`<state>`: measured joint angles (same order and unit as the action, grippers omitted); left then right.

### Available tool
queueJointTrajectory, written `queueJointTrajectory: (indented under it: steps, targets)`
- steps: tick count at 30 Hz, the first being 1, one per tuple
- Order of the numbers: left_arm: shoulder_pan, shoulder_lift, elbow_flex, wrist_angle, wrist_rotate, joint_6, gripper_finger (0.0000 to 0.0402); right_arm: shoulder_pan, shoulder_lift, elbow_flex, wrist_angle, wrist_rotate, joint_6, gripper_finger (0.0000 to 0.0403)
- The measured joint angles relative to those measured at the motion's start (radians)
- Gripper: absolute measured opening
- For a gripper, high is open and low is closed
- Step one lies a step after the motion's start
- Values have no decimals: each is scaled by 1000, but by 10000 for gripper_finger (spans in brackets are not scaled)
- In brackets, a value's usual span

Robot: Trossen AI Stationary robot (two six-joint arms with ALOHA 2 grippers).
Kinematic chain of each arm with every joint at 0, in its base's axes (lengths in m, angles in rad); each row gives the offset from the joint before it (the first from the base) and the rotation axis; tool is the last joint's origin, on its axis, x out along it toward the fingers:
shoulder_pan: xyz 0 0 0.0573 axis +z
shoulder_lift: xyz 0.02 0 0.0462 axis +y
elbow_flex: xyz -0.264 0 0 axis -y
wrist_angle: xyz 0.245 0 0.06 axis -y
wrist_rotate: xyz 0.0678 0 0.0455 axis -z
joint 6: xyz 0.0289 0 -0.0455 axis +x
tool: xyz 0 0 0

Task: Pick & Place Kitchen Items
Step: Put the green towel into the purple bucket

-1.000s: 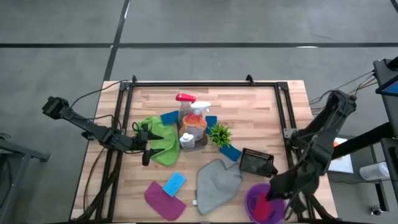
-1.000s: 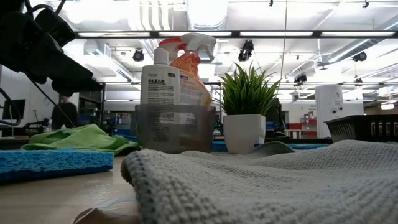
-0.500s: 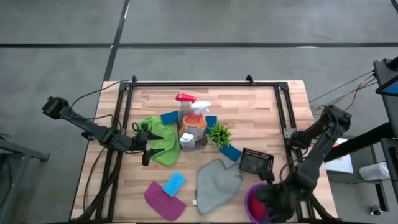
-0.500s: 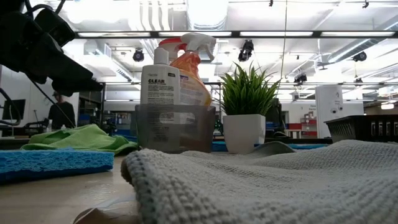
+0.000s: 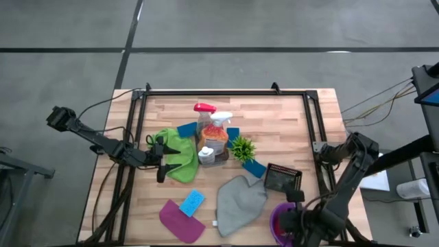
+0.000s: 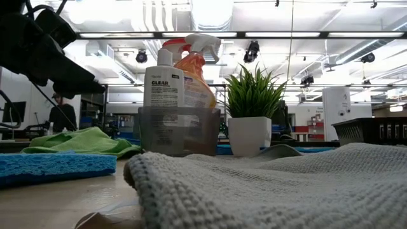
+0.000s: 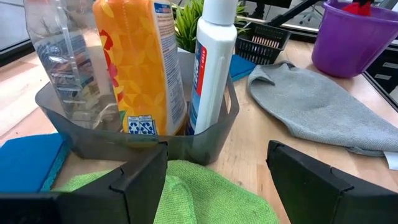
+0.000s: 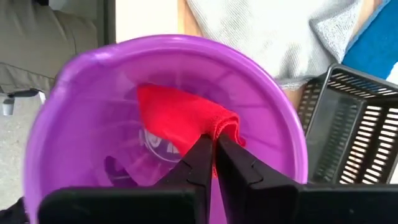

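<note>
My right gripper (image 8: 214,142) points down into a purple bucket (image 8: 74,106) at the table's near right corner (image 5: 276,221). It is shut at a red cloth (image 8: 168,112) lying inside. My left gripper (image 7: 217,152) waits open at the left, just above a green cloth (image 5: 180,156). It faces a grey caddy (image 7: 205,134) that holds a clear spray bottle (image 5: 204,111), an orange one (image 5: 217,129) and a white bottle (image 5: 206,155). A grey cloth (image 5: 239,199), a magenta cloth (image 5: 180,221) and a blue sponge (image 5: 192,202) lie flat on the table. My right gripper pinches the red cloth's bunched, hemmed edge (image 8: 229,122) between its two fingertips. The fingers come from above, pointing down into the bucket. The rest of the cloth lies slack on the bucket's floor.
A black wire basket (image 5: 282,178) stands just beyond the bucket. A small green plant (image 5: 242,147) stands right of the caddy, with two more blue sponges (image 5: 186,129) (image 5: 254,167) nearby. A black frame (image 5: 226,92) rims the table's far and side edges.
My right gripper has kept its place over the bucket, sunk a little, and tipped from slanting to pointing almost straight down, staying shut. The arm now hides most of the bucket from above.
</note>
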<state>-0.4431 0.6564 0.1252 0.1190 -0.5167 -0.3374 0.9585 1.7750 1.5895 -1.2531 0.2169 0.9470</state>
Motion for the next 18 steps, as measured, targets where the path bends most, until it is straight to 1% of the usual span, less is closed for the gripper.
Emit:
queueJointTrajectory:
  steps: [2,4,12,13,15,18]
  targets:
    - [0,0,0,-1,0,0,279,0,18,26,-21,0,5,39]
    - [0,0,0,-8,0,0,279,0,30,32,-37,0,17,69]
    - [0,0,0,-12,0,7,279,-3,40,36,-45,7,31,239]
    - [0,0,0,-12,0,12,279,-3,36,42,-40,27,30,257]
    - [0,0,0,-12,0,17,279,9,21,51,-22,116,24,286]
    - [0,0,0,-11,-5,19,279,44,-14,53,53,328,-39,315]
